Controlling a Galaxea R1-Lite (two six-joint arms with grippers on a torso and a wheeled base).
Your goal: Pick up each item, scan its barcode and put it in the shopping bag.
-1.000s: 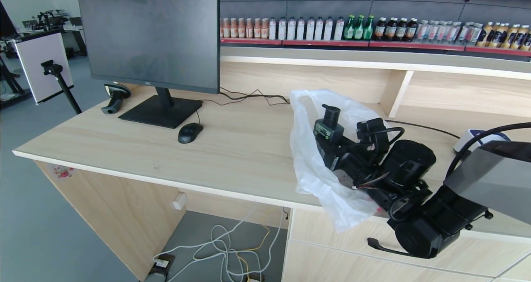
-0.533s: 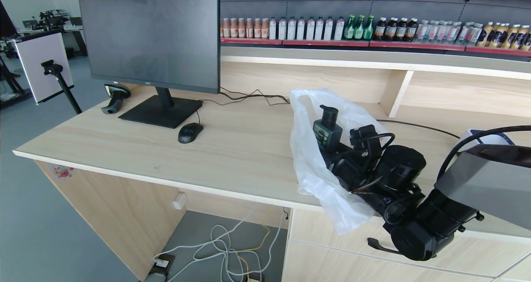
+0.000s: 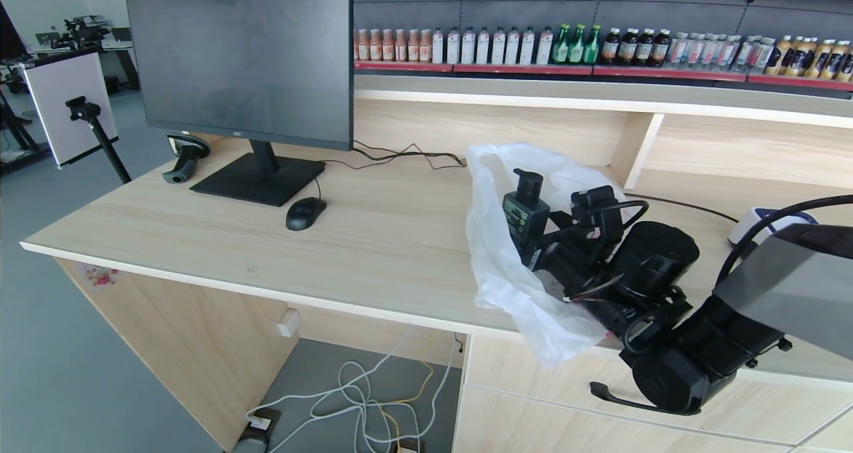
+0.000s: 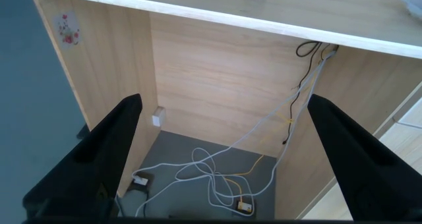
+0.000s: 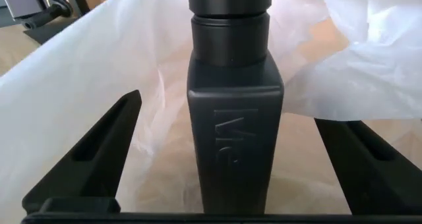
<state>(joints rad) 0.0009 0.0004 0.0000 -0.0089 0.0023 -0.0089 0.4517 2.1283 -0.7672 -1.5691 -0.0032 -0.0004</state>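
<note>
Dark bottle (image 3: 526, 213) upright inside white bag (image 3: 493, 266), right of centre; right gripper (image 5: 227, 112) released, fingers (image 5: 99, 145) spread either side. Left gripper (image 4: 225, 102) also released.

The shopping bag (image 3: 501, 276), right of centre, is thin, crinkled, translucent plastic; the bottle (image 3: 525, 216) in it looks like matt dark plastic. The counter (image 3: 373, 240) is pale, smooth wood-grain.

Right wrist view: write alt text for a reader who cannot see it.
A dark bottle is inside the white bag, between the spread fingers of the right gripper, with a gap on each side. The thin plastic rises around and behind the bottle.
</note>
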